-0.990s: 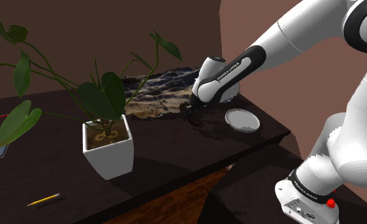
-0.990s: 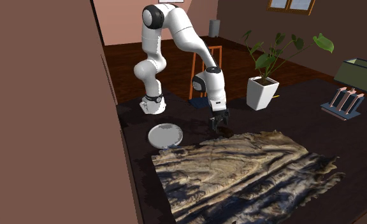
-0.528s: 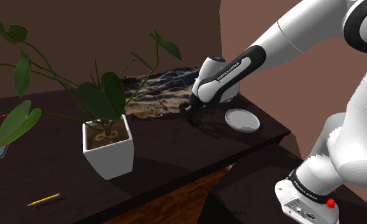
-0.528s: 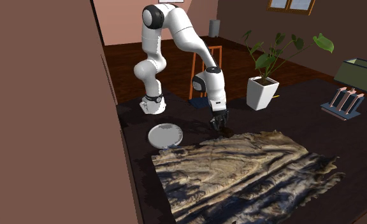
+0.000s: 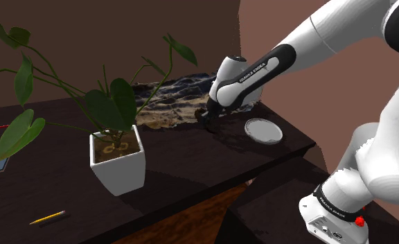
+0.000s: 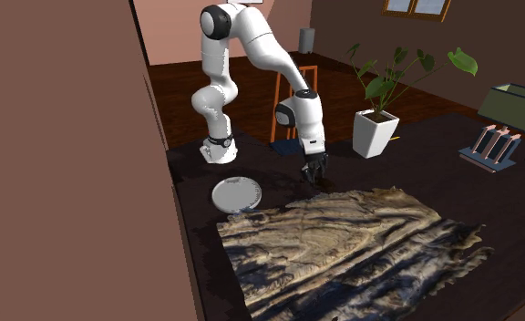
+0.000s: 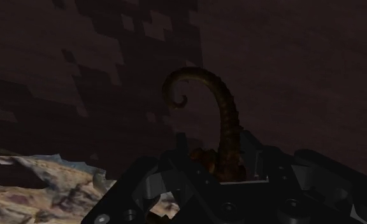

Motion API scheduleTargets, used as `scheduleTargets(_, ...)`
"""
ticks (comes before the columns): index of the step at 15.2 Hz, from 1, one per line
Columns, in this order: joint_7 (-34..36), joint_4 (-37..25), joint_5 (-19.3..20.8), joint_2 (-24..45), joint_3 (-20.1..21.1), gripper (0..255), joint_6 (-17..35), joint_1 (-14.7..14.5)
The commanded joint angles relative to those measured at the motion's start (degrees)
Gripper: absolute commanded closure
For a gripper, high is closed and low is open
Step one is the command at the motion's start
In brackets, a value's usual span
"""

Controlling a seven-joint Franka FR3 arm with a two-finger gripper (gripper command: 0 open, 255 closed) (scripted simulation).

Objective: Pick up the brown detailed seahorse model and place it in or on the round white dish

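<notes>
Grasping the brown seahorse [image 7: 225, 124], your jaws were clenched on its body low over the desk [image 5: 177, 159] at the shoulder view's centre, curled tail poking out. Pickup looked done; carrying it right to the empty white dish [image 5: 263, 130] remained.

FRANKA EMIKA — white letters on the arm's dark forearm band [image 5: 252, 71].

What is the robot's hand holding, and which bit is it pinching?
The gripper holds the seahorse, pinched by its body, with the curled tail sticking out in front.
</notes>
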State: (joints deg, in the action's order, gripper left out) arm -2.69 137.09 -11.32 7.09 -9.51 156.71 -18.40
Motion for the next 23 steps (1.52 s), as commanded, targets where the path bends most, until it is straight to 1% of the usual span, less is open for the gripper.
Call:
scheduleTargets(1,0.8,0.0,1.1,-1.5,-0.3,255,-1.5,-0.1)
scheduleTargets(10,3.7,-1.6,4.6,-7.0,-0.9,255,-8.3,-0.2)
scheduleTargets(11,3.8,-1.6,4.7,-7.1,-0.9,255,-8.5,-0.2)
scheduleTargets(17,-1.8,8.8,6.0,-16.5,-4.2,255,-7.6,3.0)
scheduleTargets(23,-7.6,17.3,9.3,-25.7,-8.4,255,-8.5,7.6)
